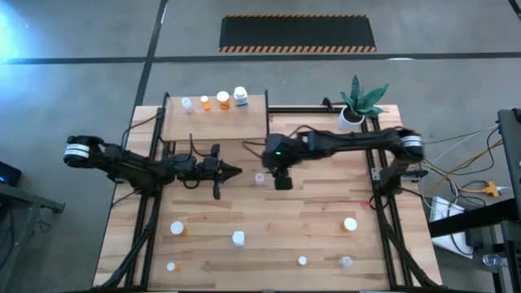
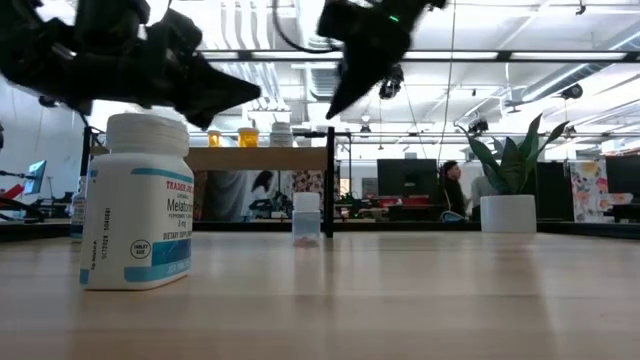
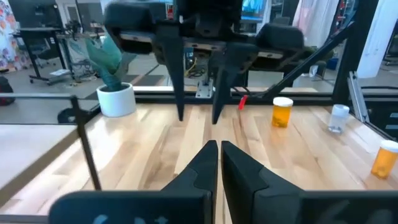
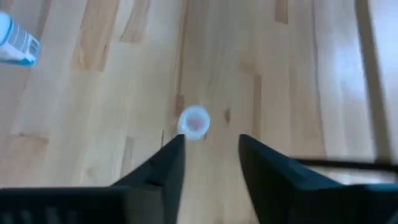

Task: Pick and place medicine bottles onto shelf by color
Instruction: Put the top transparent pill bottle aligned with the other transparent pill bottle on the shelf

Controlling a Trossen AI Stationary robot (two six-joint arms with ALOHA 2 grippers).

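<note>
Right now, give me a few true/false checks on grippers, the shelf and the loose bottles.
1. The right gripper has its fingers apart, above a small clear bottle on the table. True.
2. The left gripper holds an orange bottle. False: its fingers are closed together with nothing between them.
3. The shelf is bare. False: four bottles stand along its far edge, among them an orange bottle.
4. The potted plant stands on the shelf. False: it sits at the table's far right corner, off the shelf.
5. Bottles are left on the near half of the table. True: several are scattered there, including a white bottle.
</note>
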